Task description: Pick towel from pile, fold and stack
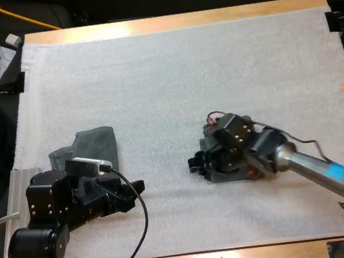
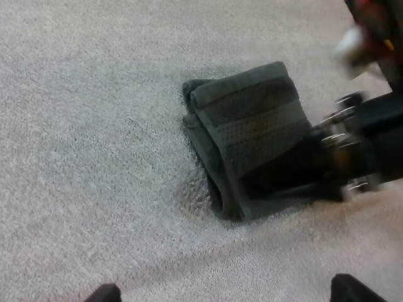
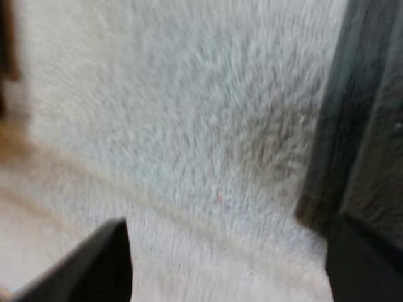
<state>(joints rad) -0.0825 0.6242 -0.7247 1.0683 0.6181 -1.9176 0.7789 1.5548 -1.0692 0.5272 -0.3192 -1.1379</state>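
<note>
Pincer on the right arm [image 1: 194,162] stands open, fingers apart over bare mat [image 1: 173,85], one finger at the edge of the folded towel [image 2: 252,132]. That towel lies flat mid-worktop, toward the near edge. Left pincer [image 2: 227,292] is also open, holding nothing and aimed at the folded towel. Behind it, toward the worktop's [image 1: 167,23] left edge, sits the crumpled towel [image 1: 94,146]. Judgement: the left arm is nearer that towel but faces away from it.
</note>
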